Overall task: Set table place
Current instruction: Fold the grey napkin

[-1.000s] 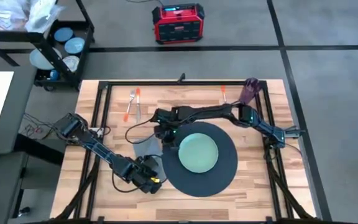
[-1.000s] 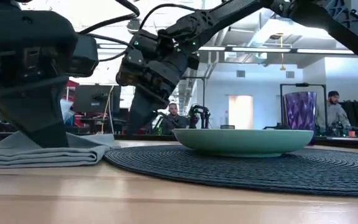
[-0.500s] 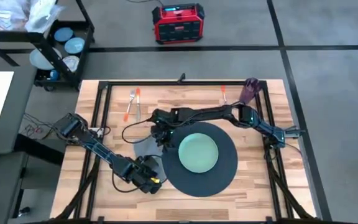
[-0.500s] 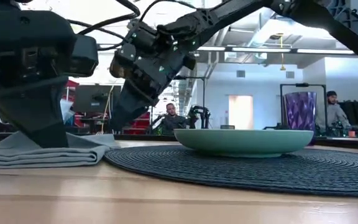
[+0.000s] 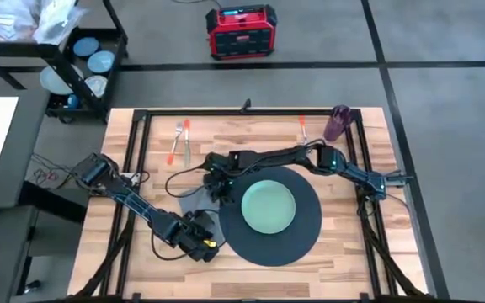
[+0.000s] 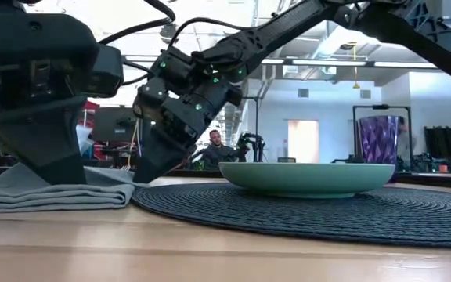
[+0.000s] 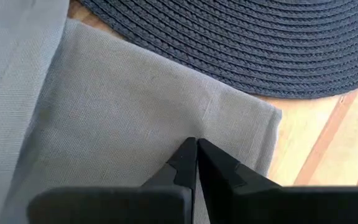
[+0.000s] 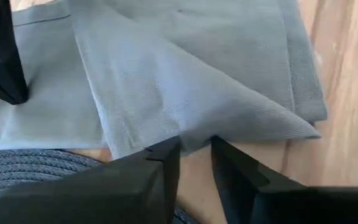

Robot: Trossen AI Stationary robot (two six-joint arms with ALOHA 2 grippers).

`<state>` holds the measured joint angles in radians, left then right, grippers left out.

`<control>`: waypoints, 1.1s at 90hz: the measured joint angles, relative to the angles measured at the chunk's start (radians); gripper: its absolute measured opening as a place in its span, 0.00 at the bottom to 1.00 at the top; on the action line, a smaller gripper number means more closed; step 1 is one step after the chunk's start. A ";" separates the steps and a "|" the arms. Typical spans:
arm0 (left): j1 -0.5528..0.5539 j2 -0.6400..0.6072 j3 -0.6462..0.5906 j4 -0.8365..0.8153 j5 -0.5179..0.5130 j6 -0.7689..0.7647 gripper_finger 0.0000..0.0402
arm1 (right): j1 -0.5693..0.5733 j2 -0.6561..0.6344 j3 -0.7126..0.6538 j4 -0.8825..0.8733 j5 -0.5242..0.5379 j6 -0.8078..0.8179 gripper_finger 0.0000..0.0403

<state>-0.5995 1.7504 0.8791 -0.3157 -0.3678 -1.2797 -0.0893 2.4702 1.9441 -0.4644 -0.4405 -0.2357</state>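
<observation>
Around the mat [image 5: 269,210], bare table [image 5: 352,236] lies open on the right and along the near edge. Left of the mat the napkin [image 5: 190,202] is crowded: the left gripper [image 5: 202,237] presses on its near part, tips together, and the right gripper [image 5: 215,190] sits at its far corner, slightly parted. Beyond the mat, fork [image 5: 176,138] and cup [image 5: 338,123] stand near the far edge.

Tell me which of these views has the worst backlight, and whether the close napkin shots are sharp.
Low view: bright ceiling lights and windows behind leave the left pincer nearly a black silhouette on the napkin. Left wrist view: the weave of napkin and mat is crisp, evenly lit. Right wrist view: napkin folds sharp, with soft shadows; the right pincer looms dark.
</observation>
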 joint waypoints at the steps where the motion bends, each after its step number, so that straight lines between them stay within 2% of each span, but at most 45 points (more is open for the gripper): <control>1: 0.000 0.000 0.000 0.000 -0.001 0.000 0.00 | 0.001 0.000 0.002 -0.002 0.000 -0.002 0.07; 6: 0.000 0.000 0.000 0.000 -0.001 0.000 0.00 | 0.005 0.003 0.021 -0.025 0.000 -0.009 0.02; 16: 0.000 0.000 0.000 0.000 -0.002 0.000 0.00 | 0.016 0.005 0.059 -0.082 -0.006 -0.015 0.00; 36: 0.004 0.000 0.000 -0.004 -0.002 0.011 0.00 | 0.039 0.005 0.199 -0.206 -0.006 -0.067 0.00; 53: 0.007 0.000 0.000 0.002 0.000 0.019 0.00 | 0.025 0.003 0.284 -0.218 -0.008 -0.088 0.01; 67: 0.006 0.001 0.000 0.020 -0.003 0.019 0.00 | -0.034 0.003 0.285 -0.168 -0.006 -0.087 0.04; 86: 0.006 0.002 -0.001 0.048 0.018 0.003 0.00 | -0.127 0.003 0.286 -0.151 -0.013 -0.035 0.14; 99: 0.006 0.001 -0.001 0.050 0.045 -0.016 0.00 | -0.204 -0.004 0.286 -0.203 -0.124 0.008 0.18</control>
<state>-0.5938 1.7514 0.8783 -0.2656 -0.3228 -1.2954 -0.2930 2.4667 2.2303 -0.6675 -0.5647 -0.2280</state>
